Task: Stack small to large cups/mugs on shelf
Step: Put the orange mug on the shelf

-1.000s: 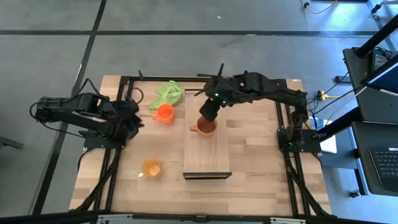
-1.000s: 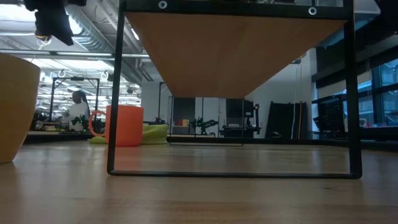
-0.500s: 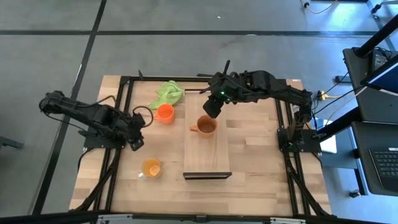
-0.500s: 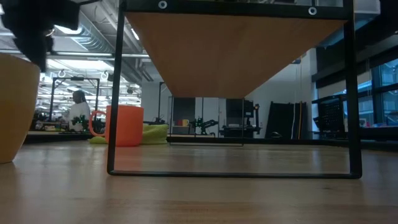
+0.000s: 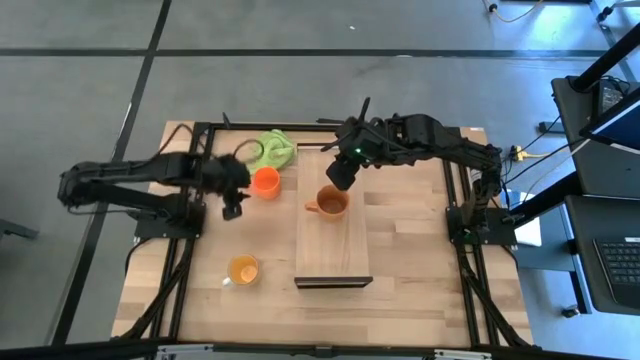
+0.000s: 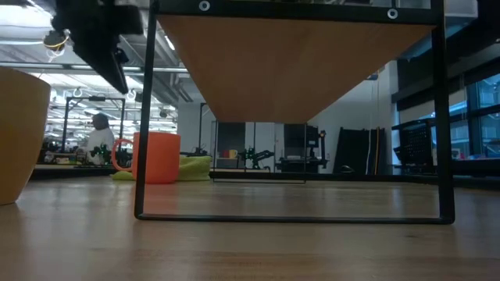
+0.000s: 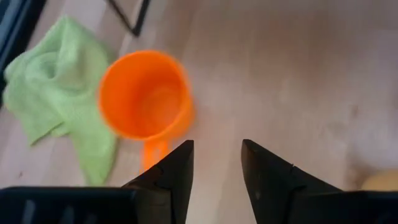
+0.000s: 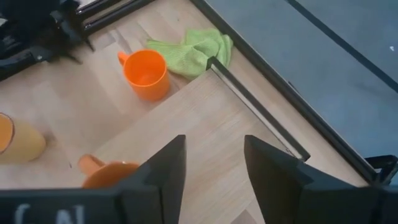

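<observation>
robotics lab or open industrial workspace. wooden surface (image 5: 400, 290) stood on grey concrete floor (image 5: 300, 85) with dark seams. exposed ceiling ducts (image 6: 117, 47) and strip lights beyond. seated person (image 6: 99, 140) at distant bench, equipment racks (image 6: 414, 148), desk with keyboard (image 5: 622, 265).

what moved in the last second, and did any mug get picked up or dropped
The left end effector swung in from the table's left edge toward the bright orange mug, open and holding nothing. The right end effector hovered above the brownish mug, leaving it on the shelf. All three mugs, including the yellow mug, and the green cloth stayed put.
</observation>
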